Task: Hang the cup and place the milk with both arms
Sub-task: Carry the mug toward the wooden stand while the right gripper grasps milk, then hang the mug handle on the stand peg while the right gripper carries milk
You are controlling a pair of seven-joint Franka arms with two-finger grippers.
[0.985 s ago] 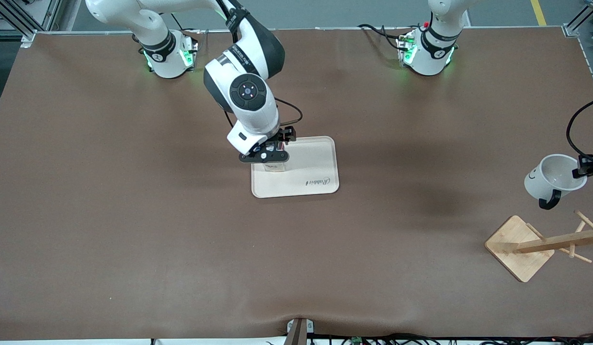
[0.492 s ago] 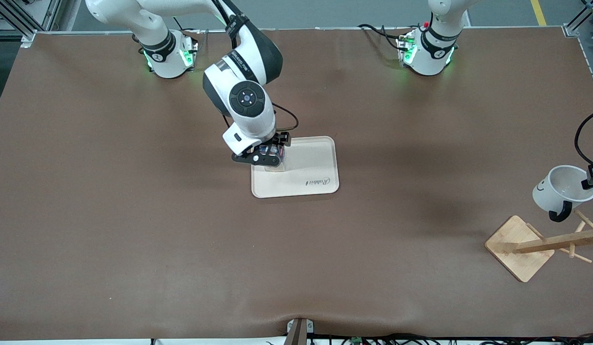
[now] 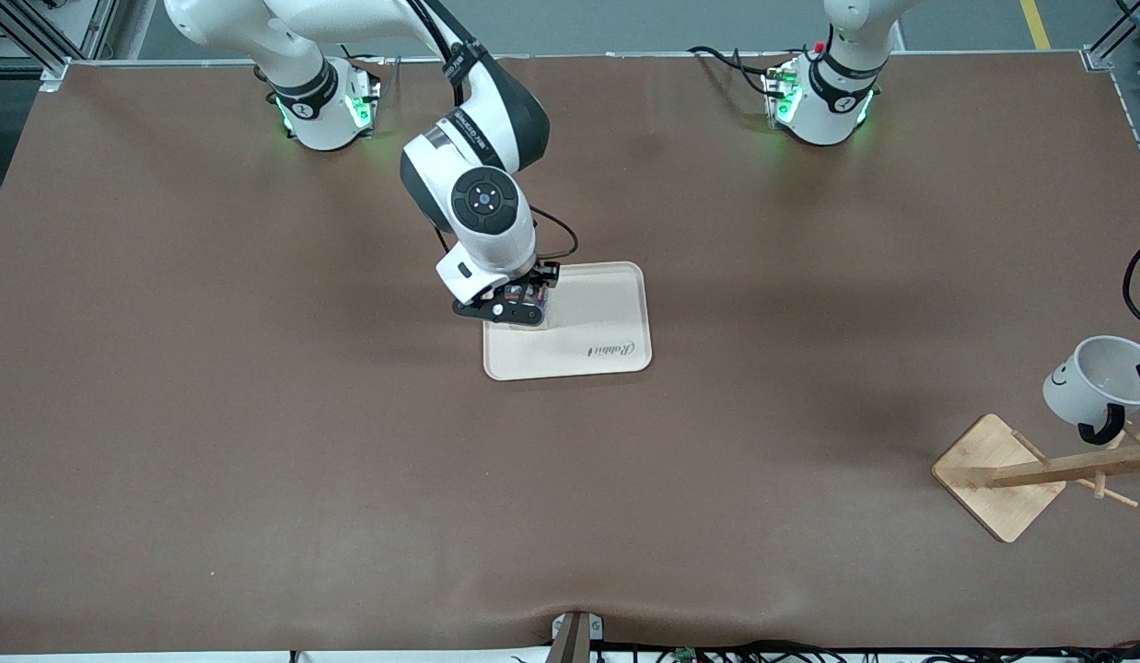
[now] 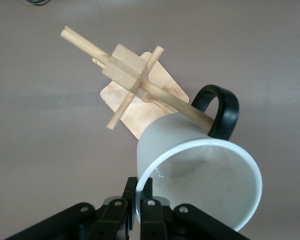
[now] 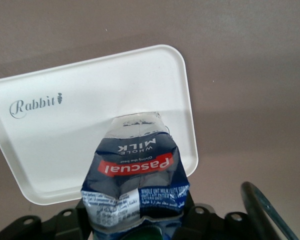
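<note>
The right gripper point(image 3: 512, 305) comes first in the front view, poised over the pale tray point(image 3: 616, 281) near the middle of the table. It is closing on the milk point(image 5: 136, 172) at the carton's upper end. In the right wrist view the carton's long axis points down from the fingers toward the tray, its pale base over the tray's edge strip on the right arm's side — whether the base already touches cannot be told, and what is left here is for the fingers to close on the carton.

Toward the left arm's end of the table the left gripper point(image 4: 138, 206) pinches the rim of the cup point(image 3: 1098, 382), which is tipped on its side above the wooden rack point(image 3: 1040, 471). In the left wrist view the black handle point(image 4: 220, 111) sits at the tip of one peg point(image 4: 175, 103), and the peg appears to enter the loop. The hang turns on that alignment — the loop must slide along the peg's axis.
</note>
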